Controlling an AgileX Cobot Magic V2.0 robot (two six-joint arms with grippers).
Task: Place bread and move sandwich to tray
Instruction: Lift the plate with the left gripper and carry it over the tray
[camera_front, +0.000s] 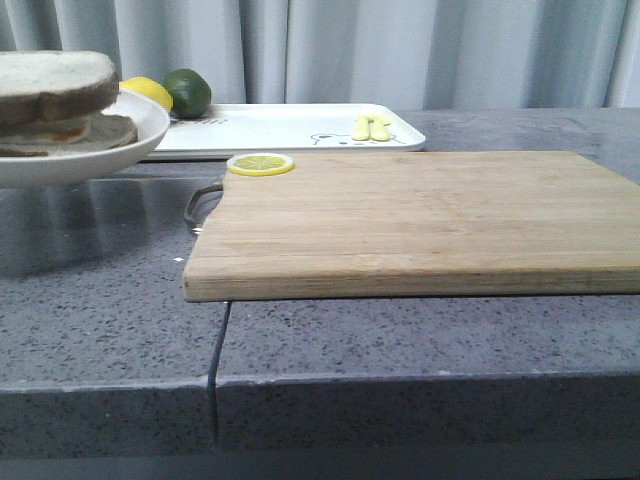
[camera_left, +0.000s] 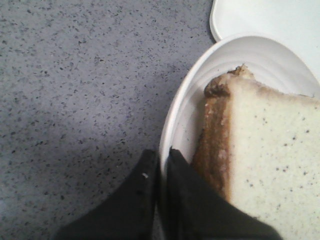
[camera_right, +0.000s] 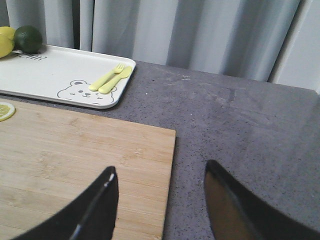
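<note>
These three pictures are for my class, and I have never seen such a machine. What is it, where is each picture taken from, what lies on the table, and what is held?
It is a robot with two arms. One camera looks forward over the grey table; the other two sit on the wrists. On the table lie a wooden cutting board with a lemon slice, and a white tray with yellow cutlery. The left gripper pinches the rim of a round plate carrying the sandwich. The right gripper is open, holding nothing.

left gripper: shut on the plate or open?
Shut: left gripper pinches the round white plate rim between its fingers.
</note>
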